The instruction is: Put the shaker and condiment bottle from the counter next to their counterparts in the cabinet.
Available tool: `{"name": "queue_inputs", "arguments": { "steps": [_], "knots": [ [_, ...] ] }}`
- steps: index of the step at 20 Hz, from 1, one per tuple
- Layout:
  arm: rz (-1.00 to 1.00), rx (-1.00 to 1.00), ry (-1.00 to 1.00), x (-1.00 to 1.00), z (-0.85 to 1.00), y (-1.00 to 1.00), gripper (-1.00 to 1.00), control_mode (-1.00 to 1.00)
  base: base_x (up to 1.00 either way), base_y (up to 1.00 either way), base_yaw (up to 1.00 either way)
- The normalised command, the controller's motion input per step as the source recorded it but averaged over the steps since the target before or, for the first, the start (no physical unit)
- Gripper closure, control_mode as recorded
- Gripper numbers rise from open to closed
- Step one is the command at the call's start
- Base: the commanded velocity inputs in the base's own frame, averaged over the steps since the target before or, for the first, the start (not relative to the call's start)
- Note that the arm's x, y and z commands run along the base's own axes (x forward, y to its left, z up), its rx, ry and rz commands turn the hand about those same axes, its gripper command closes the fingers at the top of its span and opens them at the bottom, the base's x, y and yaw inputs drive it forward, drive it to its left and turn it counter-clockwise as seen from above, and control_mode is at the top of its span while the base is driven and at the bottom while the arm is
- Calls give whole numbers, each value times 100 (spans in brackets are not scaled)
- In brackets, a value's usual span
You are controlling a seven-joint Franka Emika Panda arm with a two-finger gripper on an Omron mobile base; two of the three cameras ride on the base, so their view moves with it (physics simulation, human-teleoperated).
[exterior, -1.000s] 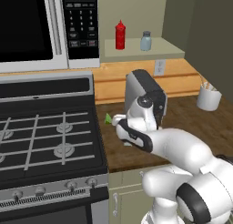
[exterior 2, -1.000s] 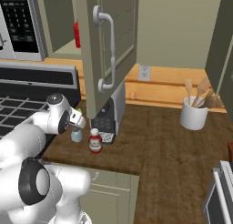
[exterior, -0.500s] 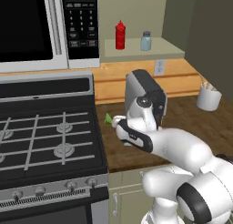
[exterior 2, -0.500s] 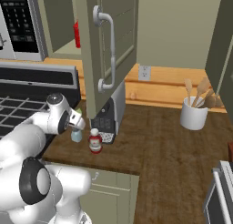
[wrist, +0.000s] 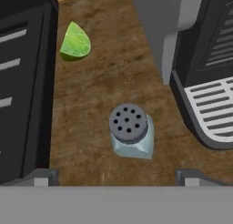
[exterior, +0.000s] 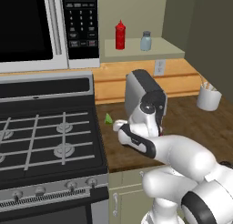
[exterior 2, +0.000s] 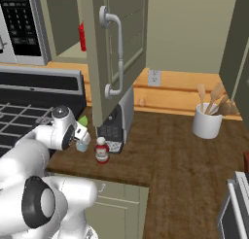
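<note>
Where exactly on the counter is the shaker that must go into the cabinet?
In the hand view the shaker stands upright on the wooden counter, between the stove and the coffee machine, with the lime wedge beyond it.

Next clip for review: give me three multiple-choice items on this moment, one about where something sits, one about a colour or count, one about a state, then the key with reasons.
1. Where does the condiment bottle stand?
A. On the cabinet shelf
B. On the counter in front of the coffee machine
C. On the stove

2. How many shakers are in view in all?
A. One
B. Two
C. Three

3. How is the gripper set?
A. Shut on the shaker
B. Shut on the lime wedge
C. Open above the shaker

Key: B, the right base view shows it on the wooden counter by the machine's base. B, one shaker stands on the counter, its twin on the cabinet shelf beside the red squeeze bottle. C, the hand view shows the fingertips wide apart with the shaker between and below them, untouched.
</note>
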Motion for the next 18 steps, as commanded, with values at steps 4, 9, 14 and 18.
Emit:
{"name": "queue_inputs", "arguments": {
  "steps": [4,9,14,18],
  "knots": [
    [-8,0,0,26,-22,-9,-100,-100,0,0,0],
    [-9,0,0,33,-16,-6,-100,-100,0,0,0],
    [-7,0,0,20,-2,0,-100,-100,0,0,0],
    [-5,0,0,1,-11,0,-100,-100,0,0,0]
  ]
}}
